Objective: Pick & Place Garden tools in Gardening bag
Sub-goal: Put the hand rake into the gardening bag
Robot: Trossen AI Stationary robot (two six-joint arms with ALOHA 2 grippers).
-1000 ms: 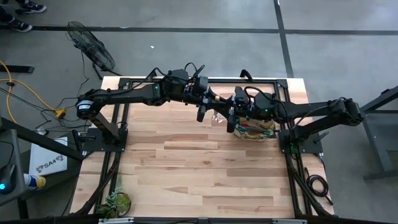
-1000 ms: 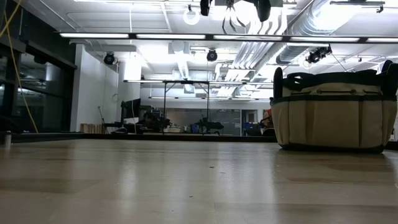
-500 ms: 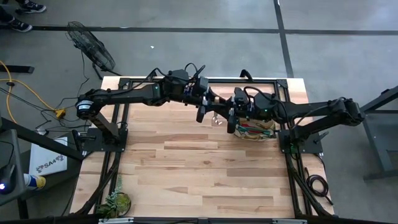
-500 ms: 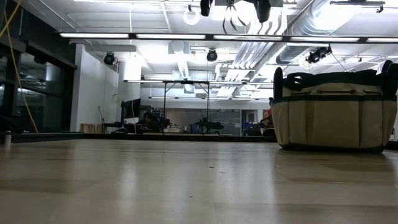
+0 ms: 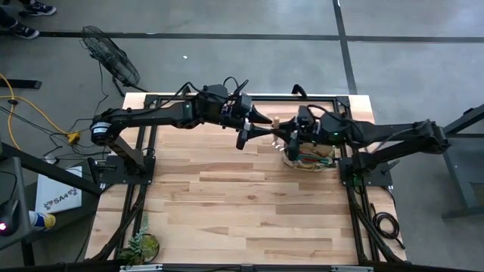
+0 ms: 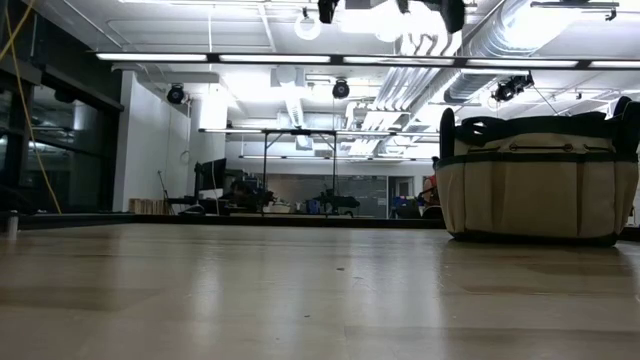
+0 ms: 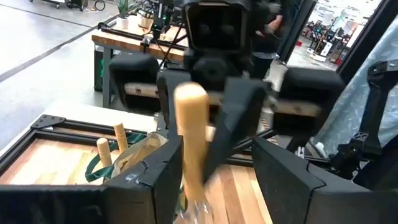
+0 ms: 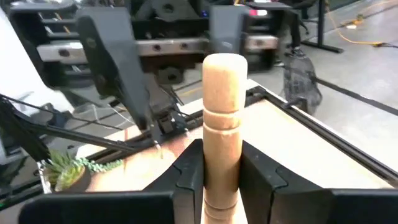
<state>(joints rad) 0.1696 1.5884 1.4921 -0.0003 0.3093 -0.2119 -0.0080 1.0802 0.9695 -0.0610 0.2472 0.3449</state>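
A wooden-handled garden tool point(image 8: 224, 118) hangs in the air above the table's far middle, with my right gripper point(image 5: 288, 137) shut on its handle. My left gripper point(image 5: 243, 136) faces it from the left and is open. Its fingers point(image 7: 163, 177) stand on either side of the same handle point(image 7: 190, 134). The tan gardening bag point(image 5: 311, 156) with green trim stands on the table just right of both grippers. Two wooden handles point(image 7: 103, 153) stick up out of it. The tool's metal end is blurred at the left wrist view's lower edge. My right gripper pinches the tool's wooden handle point(image 8: 222, 163) between its two fingers, below the rounded free end. The fingers come in about level from the table's right and lie across the handle. The handle stands roughly upright, free end up, lifted clear of the table and the bag.
A leafy plant clump point(image 5: 141, 245) sits at the table's near left corner. The bag point(image 6: 535, 180) fills the far right part of the table. Bare wood point(image 5: 227, 196) stretches across the middle and near side. A fan point(image 5: 110, 53) stands on the floor beyond the far left corner.
My left gripper has opened and let go of the tool, staying where it was. My right gripper has drawn the tool a little toward the table's right edge, toward the bag, with the handle still upright.
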